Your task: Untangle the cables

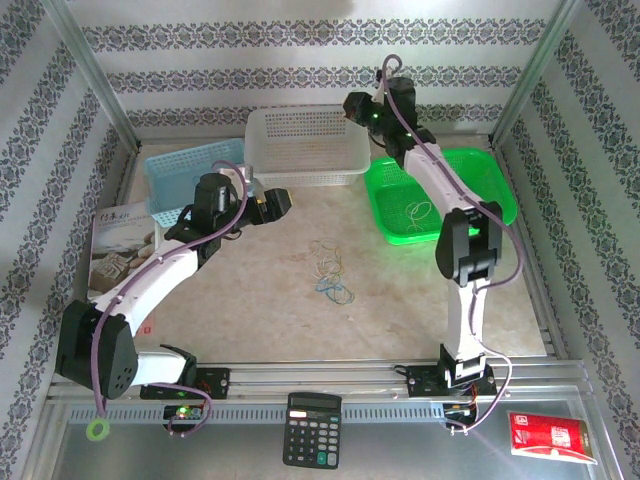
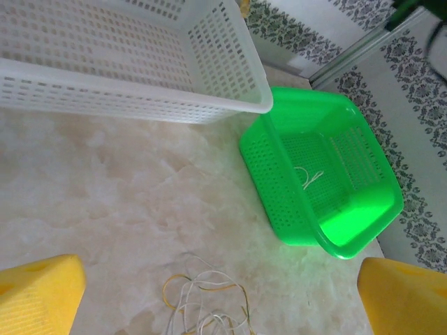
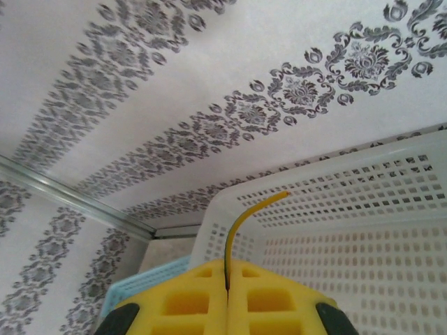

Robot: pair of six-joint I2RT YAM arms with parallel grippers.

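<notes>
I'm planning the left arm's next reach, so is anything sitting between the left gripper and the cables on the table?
Nothing visible does. The left gripper is open, with just tabletop between it and the cables. The white basket and the green basket stand clear of that line.

Light: bright, from above; my top view washes out toward the grey-patterned white back wall [image 1: 330, 60].
Glare: the translucent green perforated plastic basket [image 2: 269, 167] glows, its near rim nearly blown out.
Shadows: faint under my arms on the pale marbled tabletop [image 1: 280, 290].
Focus: my left yellow foam pads [image 2: 38, 293] blur at the corners; the thin tan cable strand [image 3: 228, 248] in my right pads [image 3: 279, 300] is sharp.
</notes>
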